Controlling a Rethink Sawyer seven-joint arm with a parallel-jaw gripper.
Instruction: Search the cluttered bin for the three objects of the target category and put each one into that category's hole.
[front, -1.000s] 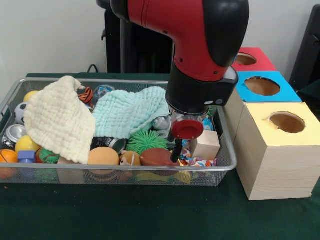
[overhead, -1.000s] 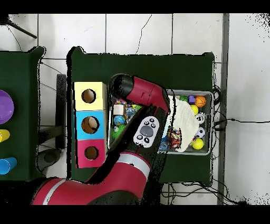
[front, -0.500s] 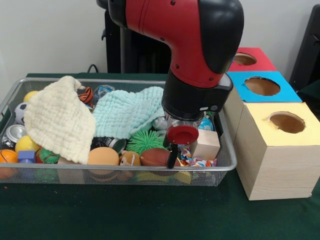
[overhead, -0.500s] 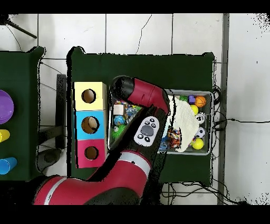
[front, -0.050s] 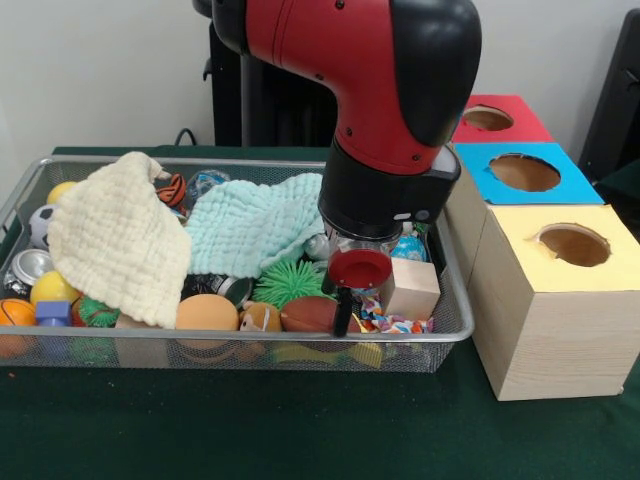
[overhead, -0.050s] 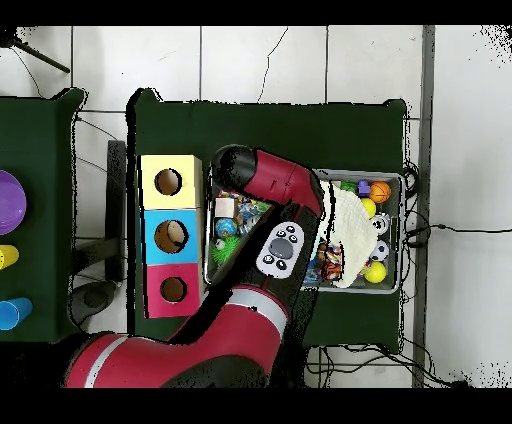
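**Arm low over the crowded bin, jaws hidden**

The arm (front, -0.050s: 385, 110) hangs over the right part of the wire bin (front, -0.050s: 250, 352). One dark finger (front, -0.050s: 342, 312) pokes out below a red disc (front, -0.050s: 360, 268); whether the jaws are spread or pressed together, I cannot tell.

Just beside the finger: a wooden block (front, -0.050s: 411, 289) on one side, a brown football (front, -0.050s: 312, 314) and a spiky green ball (front, -0.050s: 291, 281) on the other. Coloured rope (front, -0.050s: 392, 323) lies just under it. Behind, a mint cloth (front, -0.050s: 255, 226); well off, a cream cloth (front, -0.050s: 118, 235) draped over balls and a can (front, -0.050s: 27, 266). Which items are targets cannot be told.

Outside the bin stand the yellow box (front, -0.050s: 558, 290), blue box (front, -0.050s: 524, 173) and red box (front, -0.050s: 495, 118), each with a hole.
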